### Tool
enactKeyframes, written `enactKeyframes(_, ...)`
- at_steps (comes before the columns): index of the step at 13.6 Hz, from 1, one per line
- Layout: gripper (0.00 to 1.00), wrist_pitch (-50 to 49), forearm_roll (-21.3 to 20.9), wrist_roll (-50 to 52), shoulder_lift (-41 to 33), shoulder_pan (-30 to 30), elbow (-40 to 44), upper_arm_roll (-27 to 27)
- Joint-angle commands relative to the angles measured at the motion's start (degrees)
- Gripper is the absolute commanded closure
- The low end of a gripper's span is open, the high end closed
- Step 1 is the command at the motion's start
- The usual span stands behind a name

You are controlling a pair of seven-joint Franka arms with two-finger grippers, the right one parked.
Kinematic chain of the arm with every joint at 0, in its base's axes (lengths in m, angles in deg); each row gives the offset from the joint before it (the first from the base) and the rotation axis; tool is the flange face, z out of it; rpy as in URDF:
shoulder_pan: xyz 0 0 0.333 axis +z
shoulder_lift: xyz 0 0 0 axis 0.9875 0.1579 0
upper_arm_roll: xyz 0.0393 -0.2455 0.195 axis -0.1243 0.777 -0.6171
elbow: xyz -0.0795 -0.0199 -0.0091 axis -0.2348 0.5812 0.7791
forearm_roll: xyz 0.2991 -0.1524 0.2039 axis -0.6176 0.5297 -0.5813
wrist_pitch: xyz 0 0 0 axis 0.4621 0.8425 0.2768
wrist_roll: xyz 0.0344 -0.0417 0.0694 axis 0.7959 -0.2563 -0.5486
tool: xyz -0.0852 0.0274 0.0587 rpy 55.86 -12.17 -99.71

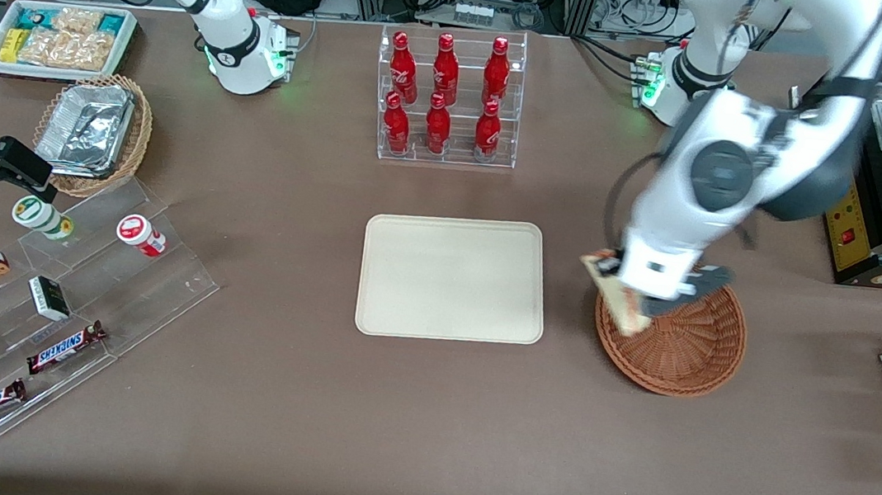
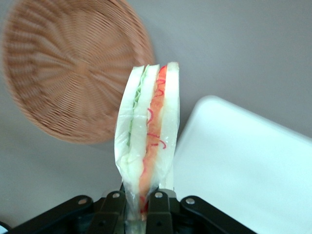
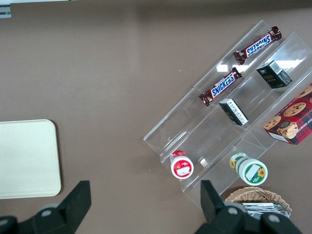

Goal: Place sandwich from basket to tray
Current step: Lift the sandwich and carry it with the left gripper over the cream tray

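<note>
Our jaws are clamped on the narrow end of the sandwich (image 2: 148, 141), which stands out from the gripper (image 2: 141, 204) edge-on, its red and green filling showing along the cut side. We judge that pinching across the bread faces at one end keeps the wedge from splaying.

In the front view the gripper (image 1: 648, 292) hangs over the basket's (image 1: 687, 350) rim on the side nearest the tray (image 1: 454, 278), with the sandwich (image 1: 616, 297) lifted clear of the weave and tilted toward the tray. The basket (image 2: 73, 68) looks empty beneath us, and the tray (image 2: 243, 165) lies just beside it, bare.

So we take the lift as done and the carry as the step in hand; what remains is to cross the short gap and set the wedge down flat.
</note>
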Motion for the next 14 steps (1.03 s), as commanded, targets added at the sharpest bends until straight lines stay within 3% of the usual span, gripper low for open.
enactKeyframes(1,0.92,-1.2,-2.0,0.5,8.5,-6.8,7.4,-0.7)
enactKeyframes(6,0.91,0.5,-5.5,0.8,20.9,-15.0,16.1,-0.7)
enactKeyframes(14,0.87,11.1,-5.9,0.0,26.0,-19.7,16.0,-0.6)
